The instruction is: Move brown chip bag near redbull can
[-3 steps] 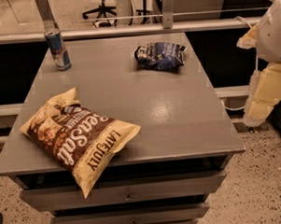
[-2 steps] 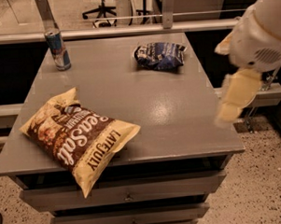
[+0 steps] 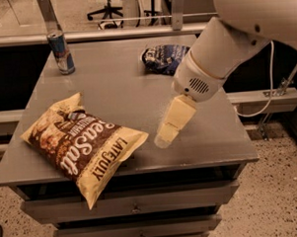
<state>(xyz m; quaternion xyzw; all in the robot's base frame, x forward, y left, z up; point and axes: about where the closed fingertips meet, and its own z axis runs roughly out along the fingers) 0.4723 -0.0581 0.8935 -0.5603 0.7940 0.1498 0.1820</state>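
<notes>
A grey metal bench (image 3: 117, 87) with drawers below carries three things. At its front left lies the large glossy brown chip bag with yellow edges (image 3: 83, 145), flat, with its lower corner hanging over the front edge. At the far left corner stands the slim blue and silver redbull can (image 3: 61, 51), upright and well apart from the bag. A smaller dark blue snack bag (image 3: 163, 59) lies at the far right, partly hidden by the thick white robot arm (image 3: 224, 43) that reaches in from the upper right. The cream-coloured gripper (image 3: 169, 123) hangs over the bench just beside the brown bag's right edge, touching nothing. Whether the gripper is wide or narrow cannot be told.

Likely risks:
- The bag already overhangs the edge, so a nudge toward the front could tip it to the floor.
- Its slick, puffy film may slip out of a shallow pinch.
- The tall, narrow can could topple if the bag is slid hard against it.

Readable writing: white "Sea Salt" across the bag's brown centre and dark "LATE JULY" along its yellow edge. The can shows a red mark, but no letters can be made out. The blue bag's print is illegible.
</notes>
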